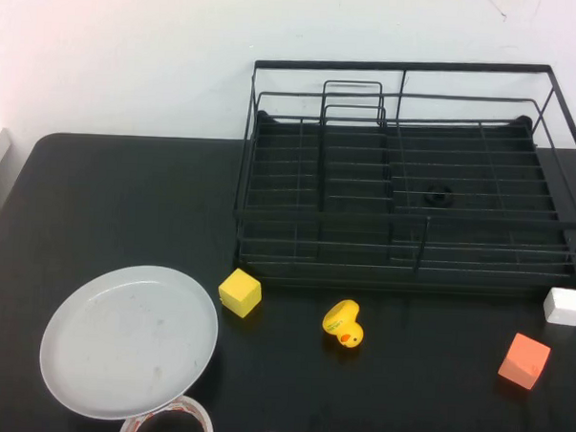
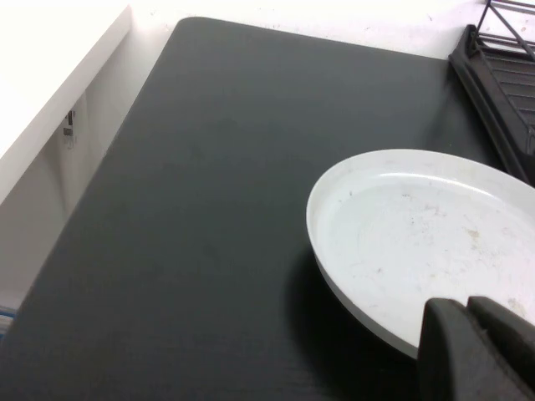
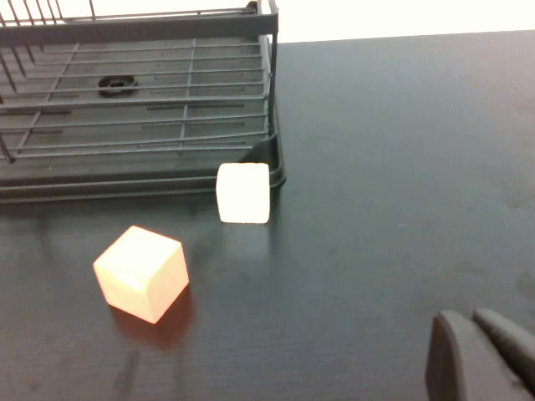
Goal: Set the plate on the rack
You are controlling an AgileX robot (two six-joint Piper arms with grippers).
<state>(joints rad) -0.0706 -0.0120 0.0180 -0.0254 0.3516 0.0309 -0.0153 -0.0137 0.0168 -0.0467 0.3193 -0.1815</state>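
Observation:
The plate [image 1: 130,341], large, round and pale grey-white with faint smudges, lies flat on the black table at the front left. It also shows in the left wrist view [image 2: 418,242]. The black wire rack [image 1: 400,67] stands at the back right and holds no dishes; its corner shows in the left wrist view [image 2: 501,92] and its end in the right wrist view [image 3: 125,185]. My left gripper [image 2: 466,305] is shut and empty, well above the table in front of the plate. My right gripper [image 3: 472,317] is shut and empty over bare table right of the rack. Neither gripper shows in the high view.
In front of the rack lie a yellow block [image 1: 240,292], a yellow rubber duck [image 1: 343,324], an orange block [image 1: 525,360] and a white block [image 1: 564,306]. A clear tape ring [image 1: 169,421] sits by the plate's front edge. The table's left edge is near the plate.

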